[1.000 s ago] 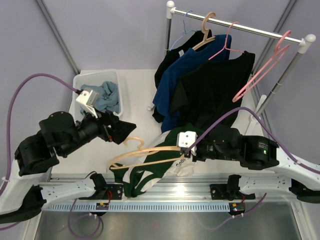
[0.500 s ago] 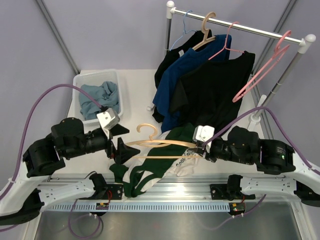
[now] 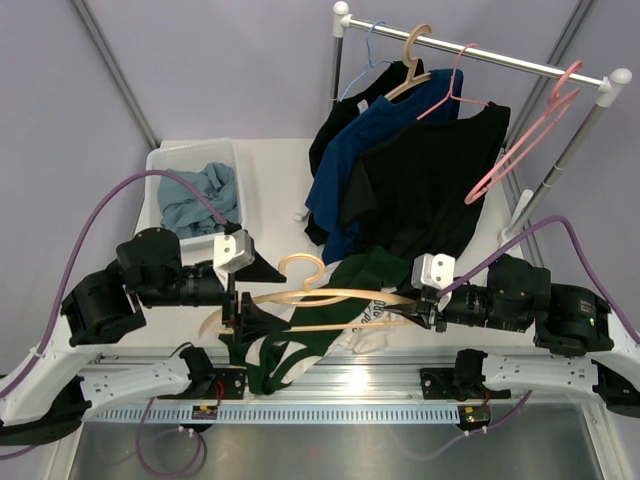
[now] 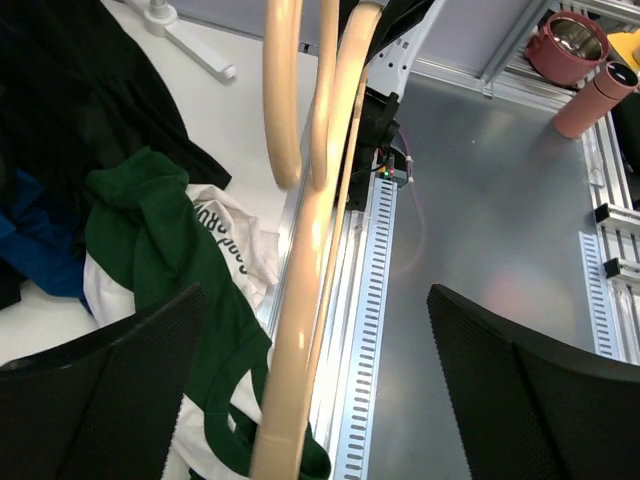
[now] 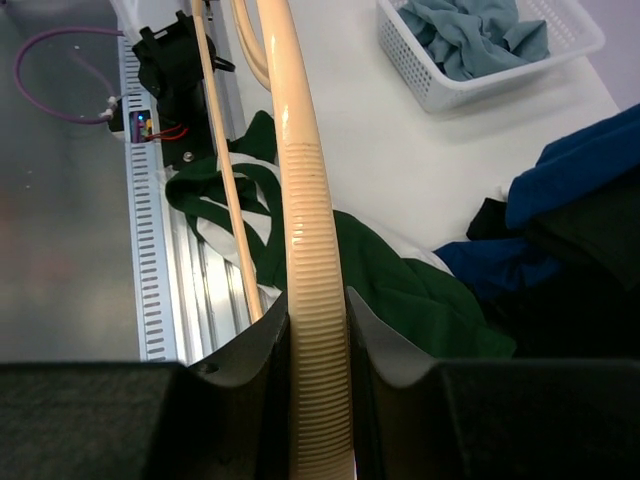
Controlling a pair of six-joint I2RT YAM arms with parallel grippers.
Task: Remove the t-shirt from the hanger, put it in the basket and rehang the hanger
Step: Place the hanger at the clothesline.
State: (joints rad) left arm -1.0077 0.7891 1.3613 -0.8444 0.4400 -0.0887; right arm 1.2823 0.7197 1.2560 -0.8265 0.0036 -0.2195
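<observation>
The beige hanger [image 3: 320,297] hangs level above the table's front edge, with the green and white t-shirt [image 3: 300,345] crumpled under it and draped over the front rail. My right gripper [image 3: 425,310] is shut on the hanger's ribbed right arm [image 5: 305,250], the jaws pressed to both its sides [image 5: 318,400]. At the hanger's left end, my left gripper [image 3: 240,312] stands open. In the left wrist view the hanger [image 4: 300,330] passes between the wide fingers [image 4: 100,380] without touching them, and the t-shirt [image 4: 150,240] lies below. The shirt [image 5: 400,290] looks off the hanger.
A white basket [image 3: 160,165] with blue-grey cloth sits at the back left. A clothes rack [image 3: 480,55] at the back right carries black [image 3: 430,190] and blue [image 3: 345,165] shirts and pink hangers [image 3: 520,140]. The slotted aluminium rail [image 3: 340,380] runs along the front.
My left gripper has swung down and right to straddle the hanger's left end. The right arm has drawn back to the right, and the hanger has turned level.
</observation>
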